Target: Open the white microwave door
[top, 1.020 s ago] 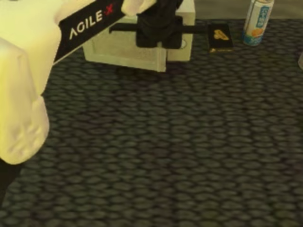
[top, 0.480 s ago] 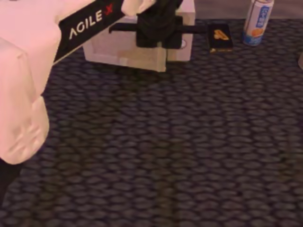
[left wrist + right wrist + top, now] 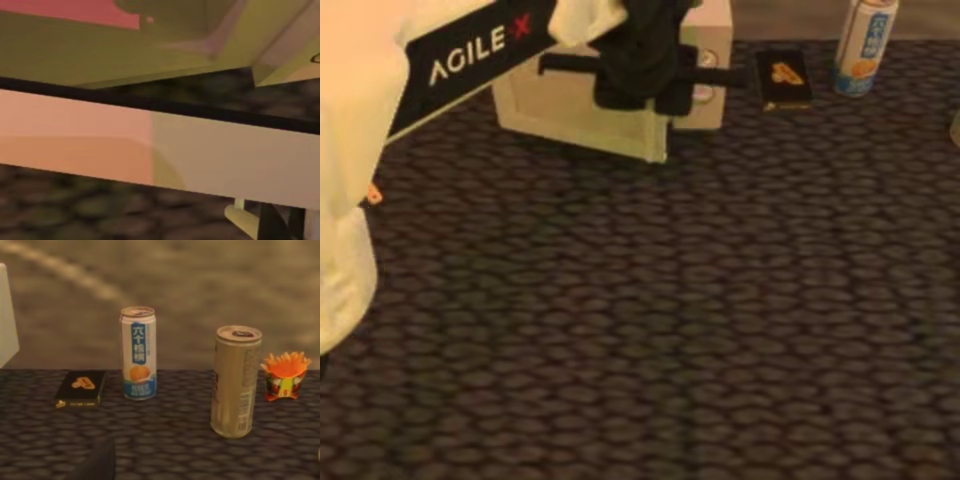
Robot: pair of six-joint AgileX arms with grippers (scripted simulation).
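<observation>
My left arm (image 3: pixel 440 60) reaches from the top view's left edge across to the far side of the table, its white link with the black AgileX band slanting up toward the microwave (image 3: pixel 620 100). The dark left gripper (image 3: pixel 650 85) sits right over the front of the microwave, at the door's right end near the control panel (image 3: pixel 705 75) — whether its fingers are spread or closed on anything cannot be told, since the wrist hides them from above. The left wrist view is filled by pale slabs close to the lens, with a dark gap between them, and shows no fingers clearly.

The door (image 3: pixel 575 120) stands at the far left-centre of the table, its right edge swung a little out from the body, so it is slightly ajar.

The right arm is out of the top view; its wrist camera looks across the table.

The table (image 3: pixel 670 320) has a dark woven, pebbled cover. Right of the microwave lies a flat black box (image 3: pixel 783 78), then an upright white-and-blue can (image 3: pixel 865 45). The right wrist view also shows a taller tan can (image 3: pixel 235 382) and a small orange packet (image 3: pixel 285 376) beyond it, with a blurred grey-brown backdrop behind.
</observation>
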